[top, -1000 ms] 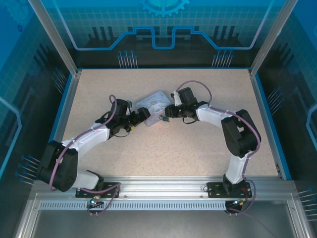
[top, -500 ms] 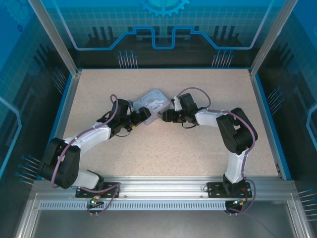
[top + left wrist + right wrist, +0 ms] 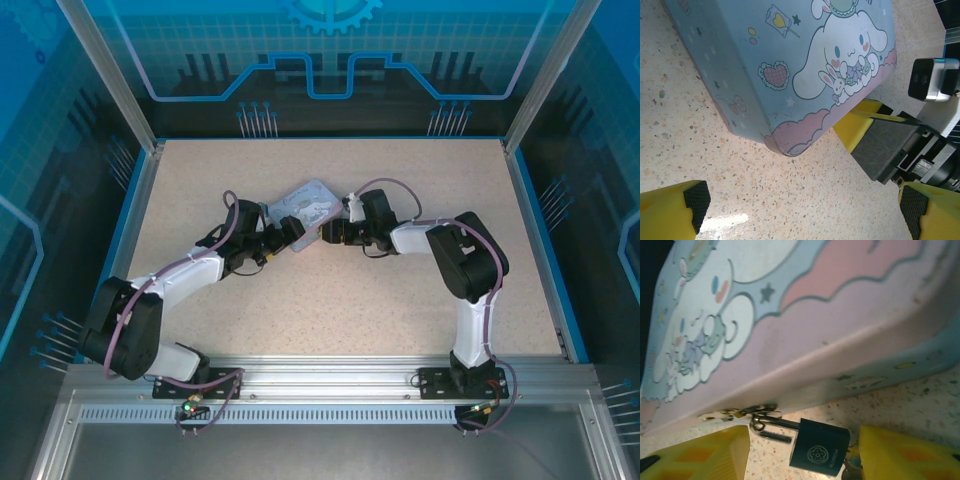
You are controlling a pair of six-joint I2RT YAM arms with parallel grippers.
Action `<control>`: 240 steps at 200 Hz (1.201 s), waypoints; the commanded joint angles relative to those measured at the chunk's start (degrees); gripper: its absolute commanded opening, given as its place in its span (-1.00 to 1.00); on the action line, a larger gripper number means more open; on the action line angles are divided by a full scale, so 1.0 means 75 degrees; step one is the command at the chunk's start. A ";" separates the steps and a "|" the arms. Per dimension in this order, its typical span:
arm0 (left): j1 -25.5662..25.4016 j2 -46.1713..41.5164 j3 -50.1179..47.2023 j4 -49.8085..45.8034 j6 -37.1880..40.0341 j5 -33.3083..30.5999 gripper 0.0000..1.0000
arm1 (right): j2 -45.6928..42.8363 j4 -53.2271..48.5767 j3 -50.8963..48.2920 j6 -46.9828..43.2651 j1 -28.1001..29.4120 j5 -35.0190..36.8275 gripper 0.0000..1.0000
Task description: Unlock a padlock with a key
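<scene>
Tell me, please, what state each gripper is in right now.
Left gripper: open, holding nothing.
Right gripper: open, with its fingers on either side of the padlock, not clamped on it.

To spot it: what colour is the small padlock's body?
Dark navy small metal padlock, pale round emblem; right wrist view best.

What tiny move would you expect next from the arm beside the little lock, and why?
Probably the right gripper should close gently on the padlock to steady it. The padlock lies between the gripper's open fingers, hooked through the latch of the box, so it would likely swing if left loose.
</scene>
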 commanded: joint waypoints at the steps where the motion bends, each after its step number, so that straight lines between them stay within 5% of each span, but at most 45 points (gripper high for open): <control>1: 0.0070 0.0082 0.0129 0.0150 -0.0107 0.0202 0.98 | -0.0012 0.0431 -0.0105 0.0118 -0.0040 -0.0621 0.20; 80: 0.0073 -0.0011 0.0079 0.0104 -0.0095 0.0160 0.98 | -0.0763 0.0913 -0.1055 0.0235 0.0303 -0.2015 0.18; 149: 0.0077 -0.0142 0.0113 -0.0005 -0.0071 0.0170 0.98 | -0.1252 -0.0001 -0.0988 -0.0035 -0.0007 -0.0478 0.20; 240: 0.0074 -0.0187 0.0138 -0.0056 -0.0049 0.0179 0.98 | -0.0223 0.0140 -0.0415 0.0086 0.0114 -0.0305 0.18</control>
